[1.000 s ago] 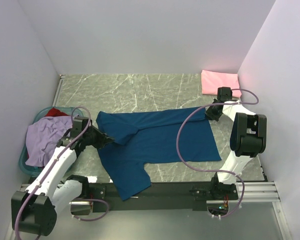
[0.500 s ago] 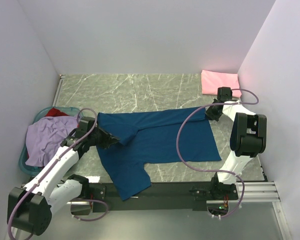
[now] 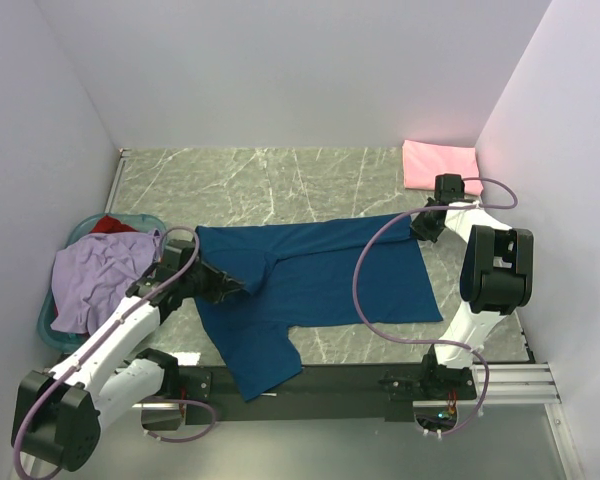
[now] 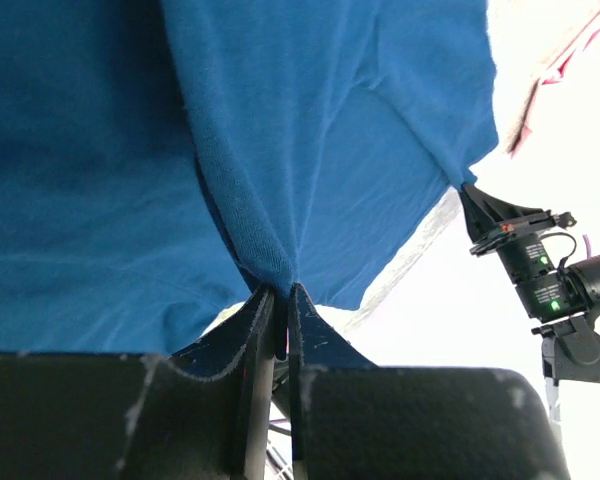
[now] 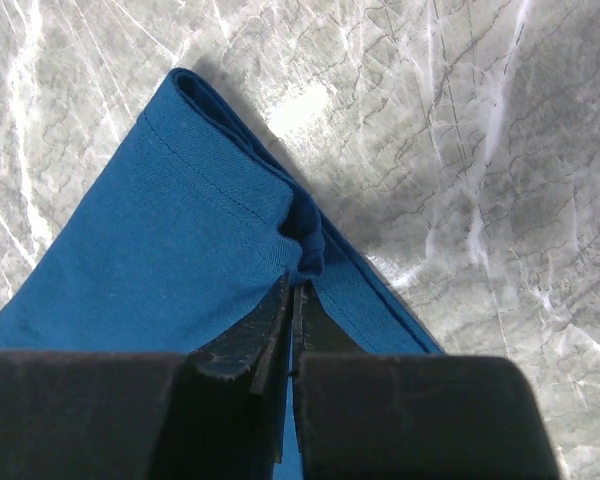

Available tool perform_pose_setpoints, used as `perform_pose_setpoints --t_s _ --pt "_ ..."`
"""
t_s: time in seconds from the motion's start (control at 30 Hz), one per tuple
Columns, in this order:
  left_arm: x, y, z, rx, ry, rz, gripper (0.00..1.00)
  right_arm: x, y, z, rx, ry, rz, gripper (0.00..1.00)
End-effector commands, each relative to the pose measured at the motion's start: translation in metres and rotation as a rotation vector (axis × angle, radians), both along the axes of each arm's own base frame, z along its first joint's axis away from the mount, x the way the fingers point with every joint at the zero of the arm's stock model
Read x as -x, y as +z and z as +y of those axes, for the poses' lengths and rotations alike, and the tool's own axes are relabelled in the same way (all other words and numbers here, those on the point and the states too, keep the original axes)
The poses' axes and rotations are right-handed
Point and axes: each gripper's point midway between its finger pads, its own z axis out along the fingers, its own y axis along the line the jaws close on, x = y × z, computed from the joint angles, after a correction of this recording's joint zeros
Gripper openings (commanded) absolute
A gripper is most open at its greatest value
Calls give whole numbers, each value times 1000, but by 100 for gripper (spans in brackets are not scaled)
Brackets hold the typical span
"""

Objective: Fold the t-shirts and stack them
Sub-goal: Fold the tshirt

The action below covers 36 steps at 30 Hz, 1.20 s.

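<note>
Left gripper clamped on blue shirt | right gripper clamped on its corner | pink shirt beyond it appears folded | lavender shirt pending

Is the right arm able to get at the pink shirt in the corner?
Probably: the pink shirt lies just beyond the right gripper with bare table between. But that gripper is clamped on the blue shirt's corner and must let go first.
</note>
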Motion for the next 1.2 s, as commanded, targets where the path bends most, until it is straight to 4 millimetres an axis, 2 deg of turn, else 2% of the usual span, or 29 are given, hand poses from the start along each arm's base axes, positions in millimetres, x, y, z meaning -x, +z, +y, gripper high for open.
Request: perform_pose_setpoints --t_s 0.0,0.1,0.23,0.27,0.37,0.4,0.43,0.47,0.5,0.53,0.57,0.6,0.63,0.67,0.7,0.73,0.77,0.8,0.87,0.93,1.0,1.03,1.1,1.13,1.17 --pt "2 3 -5 47 19 6 15 -5 5 -5 30 -7 -21 6" --pt "8 -5 -4 63 33 36 19 -3 5 -7 40 -9 -16 10" --pt "19 -13 -2 76 52 74 25 -1 14 -5 43 0 -31 30" --pt "21 -11 -1 79 52 68 32 -1 17 -4 44 5 -37 32" --pt "26 -6 2 69 53 59 42 0 34 10 46 46 -72 40" --pt "26 -2 4 63 56 50 52 1 39 13 46 55 -81 42" --pt "27 0 6 52 53 42 57 2 49 18 46 68 -107 45" --pt "31 2 9 37 56 43 62 5 52 27 46 93 -114 47" --pt "26 11 14 13 75 9 71 6 56 33 44 110 -127 48" --pt "25 15 19 -20 72 -16 74 6 68 40 40 128 -164 50" --pt "25 20 23 -48 76 -35 77 11 71 59 30 179 -174 51" --pt "24 30 29 -86 84 -50 82 13 75 67 28 199 -188 52" --pt "21 32 39 -159 87 -81 84 14 84 77 17 218 -220 54" --pt "18 33 45 -202 87 -90 84 18 84 89 1 248 -229 54" --pt "15 42 48 -230 82 -116 85 23 87 114 -55 311 -244 54" --pt "11 43 52 -290 44 -150 84 22 94 126 -75 338 -285 55" --pt "6 40 55 -332 28 -148 84 27 92 135 -95 362 -288 55" --pt "1 46 56 -362 12 -170 83 31 93 148 -112 396 -299 55" --pt "-16 46 64 -470 -22 -193 82 28 94 151 -123 395 -317 55" --pt "-35 40 73 -564 -47 -195 82 18 92 137 -95 366 -324 56" --pt "-58 48 81 -604 -32 -227 82 9 85 120 -58 345 -311 56" --pt "-75 52 93 -623 -6 -253 81 1 87 103 -56 313 -317 56" --pt "-99 46 99 -619 -17 -244 81 -6 85 91 -66 308 -320 54" --pt "-108 44 108 -623 -5 -233 80 -15 83 77 -72 283 -323 52" --pt "-126 41 108 -622 -15 -230 77 -18 82 73 -93 283 -325 51"
